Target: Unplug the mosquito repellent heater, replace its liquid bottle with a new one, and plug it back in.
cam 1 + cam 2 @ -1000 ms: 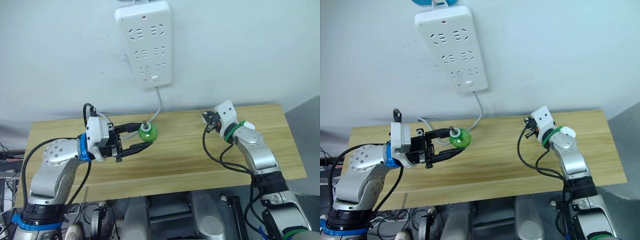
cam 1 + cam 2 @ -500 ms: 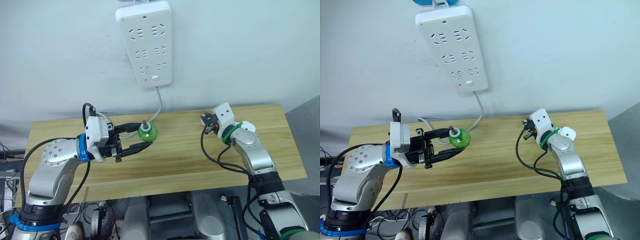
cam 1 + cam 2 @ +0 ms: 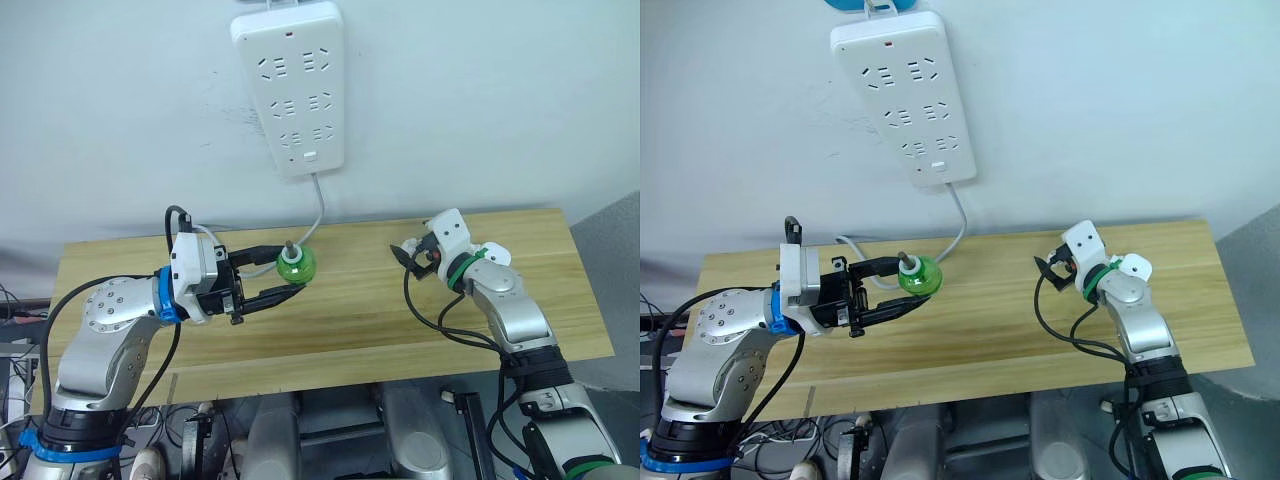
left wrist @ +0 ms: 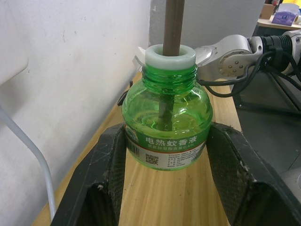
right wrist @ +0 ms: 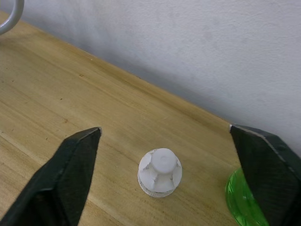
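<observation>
- The wall power strip has every socket empty, so the unplugging looks done; refitting a bottle into the heater and plugging it back in are still to come
- The left gripper is clamped on a capless green bottle, one black finger against each side of its body; the bottle is upright, with a brown wick rising through its white collar
- It is held well above the wooden table, close to the strip's grey cord; its base is clear of the wood
- A loose white screw cap lies on the table just beside a green bottle's edge; I judge the held bottle to be the new one, already uncapped, though the pictures do not settle whether it is old or new
- The right gripper is empty, its fingers spread wide apart; it sits well apart from the bottle and points across the table toward the cap
- Against a second ago, the right gripper has swung down and a little toward the robot's left, with its fingers now angled at the tabletop; the left gripper and the bottle have not moved, and the strip hangs as before
</observation>
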Motion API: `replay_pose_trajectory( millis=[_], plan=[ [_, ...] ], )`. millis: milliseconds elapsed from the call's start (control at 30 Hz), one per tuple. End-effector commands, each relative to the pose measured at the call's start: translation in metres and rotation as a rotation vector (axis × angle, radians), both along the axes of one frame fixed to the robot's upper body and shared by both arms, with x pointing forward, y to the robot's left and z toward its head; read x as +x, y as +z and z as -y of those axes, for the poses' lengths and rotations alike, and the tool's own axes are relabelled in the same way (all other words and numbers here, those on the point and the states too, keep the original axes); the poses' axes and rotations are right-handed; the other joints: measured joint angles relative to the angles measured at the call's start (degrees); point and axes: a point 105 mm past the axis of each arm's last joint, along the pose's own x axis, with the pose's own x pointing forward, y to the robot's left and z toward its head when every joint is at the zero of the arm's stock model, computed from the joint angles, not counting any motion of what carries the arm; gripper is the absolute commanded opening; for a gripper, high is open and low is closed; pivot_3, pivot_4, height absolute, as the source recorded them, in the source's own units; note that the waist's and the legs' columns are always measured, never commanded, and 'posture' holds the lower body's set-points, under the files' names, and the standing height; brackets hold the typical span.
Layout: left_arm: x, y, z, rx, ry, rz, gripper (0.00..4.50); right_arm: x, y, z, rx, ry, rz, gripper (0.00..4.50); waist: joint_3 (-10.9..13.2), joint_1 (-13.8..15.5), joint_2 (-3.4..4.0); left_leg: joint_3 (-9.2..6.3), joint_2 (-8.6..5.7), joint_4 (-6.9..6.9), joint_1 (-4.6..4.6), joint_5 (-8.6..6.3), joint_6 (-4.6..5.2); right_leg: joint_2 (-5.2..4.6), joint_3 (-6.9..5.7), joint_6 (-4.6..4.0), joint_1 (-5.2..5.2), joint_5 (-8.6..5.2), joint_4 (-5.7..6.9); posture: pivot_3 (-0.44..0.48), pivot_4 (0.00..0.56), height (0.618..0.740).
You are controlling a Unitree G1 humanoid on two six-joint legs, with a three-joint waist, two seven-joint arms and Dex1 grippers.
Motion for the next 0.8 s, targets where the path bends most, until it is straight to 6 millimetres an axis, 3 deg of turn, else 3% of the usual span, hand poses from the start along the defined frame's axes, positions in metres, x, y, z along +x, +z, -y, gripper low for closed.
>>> replay_pose_trajectory(
  millis=[33,300,500,800],
  plan=[
    [-0.003,0.008,-0.002,0.000,-0.002,0.044,2.19,-0.005,0.014,-0.002,0.010,0.024,0.052,4.46,0.00,0.00,0.00,0.00,0.00,0.00,0.00,0.00,0.00,0.00,0.00,0.00,0.00,0.00,0.00,-0.178,0.435,0.730],
    [-0.002,0.008,-0.002,-0.002,-0.002,0.047,2.19,-0.013,0.036,-0.012,0.030,0.072,0.089,4.46,0.00,0.00,0.00,0.00,0.00,-0.03,0.00,0.00,0.00,0.00,0.00,0.00,0.00,0.00,-0.03,-0.185,0.430,0.730],
    [0.000,0.009,-0.003,-0.003,0.002,0.056,2.19,-0.031,0.067,-0.021,0.046,0.166,0.105,4.46,0.00,0.02,0.00,0.00,0.00,-0.04,0.00,0.00,0.00,0.00,0.00,0.00,0.00,0.00,-0.05,-0.199,0.414,0.730],
    [0.004,0.008,-0.005,-0.001,0.004,0.077,2.19,-0.107,0.099,-0.057,-0.001,0.648,-0.013,4.46,-0.01,-0.06,-0.01,-0.02,0.00,-0.10,-0.03,0.00,0.00,-0.01,-0.03,0.00,0.00,0.00,-0.15,-0.222,0.385,0.730]
  ],
)
